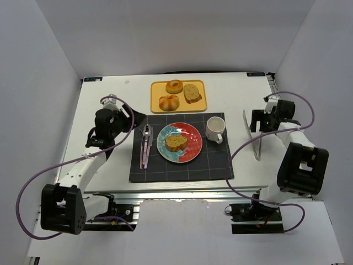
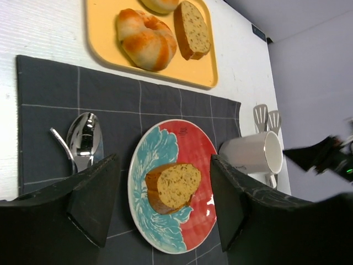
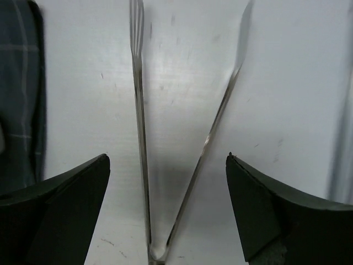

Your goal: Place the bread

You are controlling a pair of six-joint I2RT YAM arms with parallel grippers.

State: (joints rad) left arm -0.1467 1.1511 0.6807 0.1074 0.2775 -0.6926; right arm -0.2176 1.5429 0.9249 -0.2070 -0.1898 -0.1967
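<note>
The left arm [image 1: 83, 168] and right arm [image 1: 302, 165] have white links and chunky black joint housings. A purple cable [image 1: 17, 205] loops along each. Pincer fingers [image 2: 94, 199] are matte black wedges.

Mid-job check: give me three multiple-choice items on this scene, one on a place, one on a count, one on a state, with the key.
1. Where is the golden-yellow bread slice? A in the white mug; B on the red-and-teal plate; C on the bare table.
2. How many baked items lie on the yellow plastic tray? A two; B three; C five.
3. The right arm's fingers are: A open, astride the metal tongs; B shut on them; C shut on nothing.
Key: B, the slice sits mid-plate; B, ring bun, scored bun, speckled slice; A, both fingers stand wide, tongs untouched between.
</note>
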